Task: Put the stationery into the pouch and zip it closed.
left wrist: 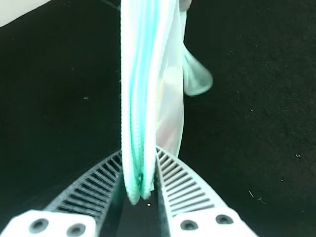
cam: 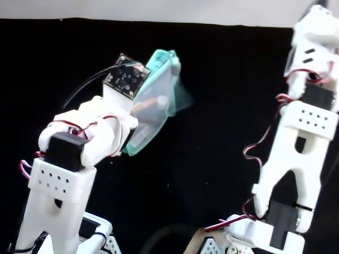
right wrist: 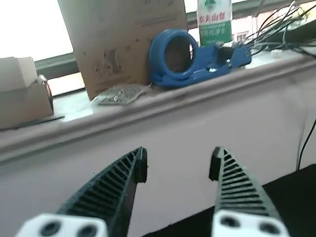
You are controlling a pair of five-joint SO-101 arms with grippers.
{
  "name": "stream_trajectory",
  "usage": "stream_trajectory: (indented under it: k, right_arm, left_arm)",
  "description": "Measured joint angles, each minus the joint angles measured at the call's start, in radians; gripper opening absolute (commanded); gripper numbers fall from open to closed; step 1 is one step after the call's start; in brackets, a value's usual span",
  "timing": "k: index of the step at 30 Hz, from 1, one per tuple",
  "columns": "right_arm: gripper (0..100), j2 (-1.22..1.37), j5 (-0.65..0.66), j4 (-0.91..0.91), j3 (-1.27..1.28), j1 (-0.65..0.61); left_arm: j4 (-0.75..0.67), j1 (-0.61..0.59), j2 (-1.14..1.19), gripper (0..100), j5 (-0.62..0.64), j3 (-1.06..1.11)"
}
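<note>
Over the left half of the black cloth-covered table, the left arm, built of white plastic blocks with red and black wires looped at its joints, holds the pouch. The pouch is a soft, flat sleeve of mint-green translucent plastic with rounded corners, and it stands tilted out from the wrist. The left gripper is pinched on one end of it. Its two black, ribbed, wedge-shaped fingers are pressed against either face of the ribbed teal edge strip, which runs straight away from the jaws. A loose teal loop curls off one side of the pouch. Through the cloudy wall a pale, slim shape shows inside, possibly a piece of stationery, though the plastic blurs it too much to name. A small dark circuit board sits on the wrist just beside the pouch.

At the right edge of the table, well apart from the pouch, the right arm stands tall. The right gripper has its ribbed black fingers spread with nothing between them. It faces a white wall and a sill. On the sill stand a brown cardboard box, a glossy blue tape dispenser with a round hollow hub, a small clear bag of bits and a tangle of thin cables.
</note>
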Motion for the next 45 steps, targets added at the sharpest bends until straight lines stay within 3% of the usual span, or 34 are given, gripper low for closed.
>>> stream_trajectory:
  k: [6, 17, 28, 34, 38, 45]
  right_arm:
    - [23.5, 0.000, 0.000, 0.117, -0.017, -0.008]
    - [23.5, 0.000, 0.109, 0.597, -0.149, -0.166]
    - [23.5, 0.000, 0.120, 1.049, -0.255, -0.304]
    - [23.5, 0.000, 0.143, 1.261, -0.284, -0.414]
    - [23.5, 0.000, 0.226, 1.347, -0.284, -0.493]
    - [23.5, -0.002, 0.244, 1.442, -0.284, -0.591]
  left_arm:
    - [0.008, -0.006, 0.011, 1, 0.002, -0.061]
    - [0.020, -0.189, 0.018, 1, -0.023, -0.201]
    - [0.041, -0.196, 0.018, 1, -0.064, -0.279]
    - [0.041, -0.293, 0.018, 1, -0.095, -0.279]
    - [0.041, -0.362, 0.018, 1, -0.120, -0.279]
    - [0.041, -0.391, 0.018, 1, -0.157, -0.279]
